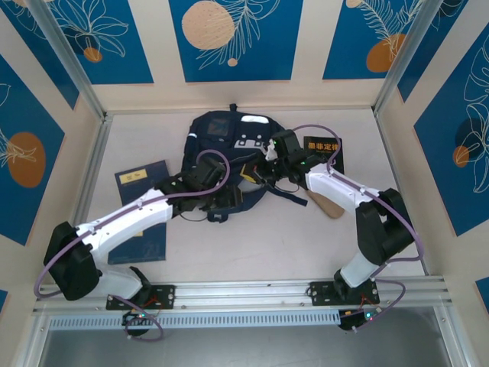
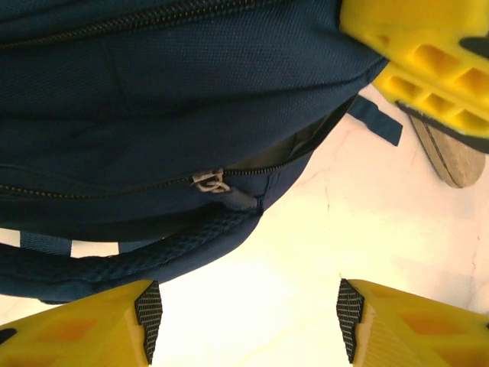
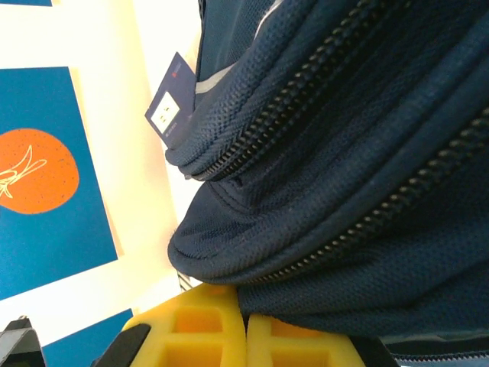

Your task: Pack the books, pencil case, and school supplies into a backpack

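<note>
The navy backpack (image 1: 229,138) lies flat at the middle of the table. My left gripper (image 2: 248,321) stands open over bare table at the bag's near edge (image 1: 221,205), nothing between its fingers, just short of a zipper pull (image 2: 210,181). My right gripper (image 3: 246,336) is shut, its yellow fingertips pinching a fold of the backpack's fabric (image 3: 344,229) at the bag's right side (image 1: 267,170). A dark blue book (image 1: 141,183) lies at the left, partly under my left arm. The black book (image 1: 322,151) with yellow characters lies right of the bag.
A tan flat object (image 1: 327,205) lies on the table beside my right forearm, also seen in the left wrist view (image 2: 451,157). A dark strap (image 1: 294,197) trails from the bag toward it. Patterned walls close in the left, back and right sides.
</note>
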`<action>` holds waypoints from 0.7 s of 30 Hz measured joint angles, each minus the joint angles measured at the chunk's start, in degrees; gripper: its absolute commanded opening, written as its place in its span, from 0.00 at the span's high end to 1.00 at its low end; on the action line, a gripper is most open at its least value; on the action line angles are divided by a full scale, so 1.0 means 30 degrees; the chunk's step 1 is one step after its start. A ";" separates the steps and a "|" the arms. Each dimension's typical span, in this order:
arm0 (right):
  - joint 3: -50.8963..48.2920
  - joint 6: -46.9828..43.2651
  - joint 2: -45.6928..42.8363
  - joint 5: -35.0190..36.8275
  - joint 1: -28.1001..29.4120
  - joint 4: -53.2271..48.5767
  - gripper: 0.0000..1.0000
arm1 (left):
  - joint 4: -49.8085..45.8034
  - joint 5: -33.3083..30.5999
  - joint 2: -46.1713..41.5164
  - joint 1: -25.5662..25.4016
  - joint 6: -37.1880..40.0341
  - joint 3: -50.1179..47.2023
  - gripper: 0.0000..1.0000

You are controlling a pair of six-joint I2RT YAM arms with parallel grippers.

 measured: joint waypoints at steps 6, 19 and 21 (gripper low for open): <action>0.0000 0.0204 0.0073 -0.0138 0.0095 0.0532 0.93 | 0.0831 -0.0670 0.1049 -0.0036 -0.1151 -0.0299 0.47; 0.0000 0.0291 0.0182 -0.0699 0.0095 0.0736 0.94 | 0.2696 -0.1916 0.2477 -0.0051 -0.2339 -0.0510 0.64; 0.0000 0.0291 0.0182 -0.0714 0.0102 0.0729 0.94 | 0.2798 -0.2142 0.2550 -0.0051 -0.2543 -0.0612 0.69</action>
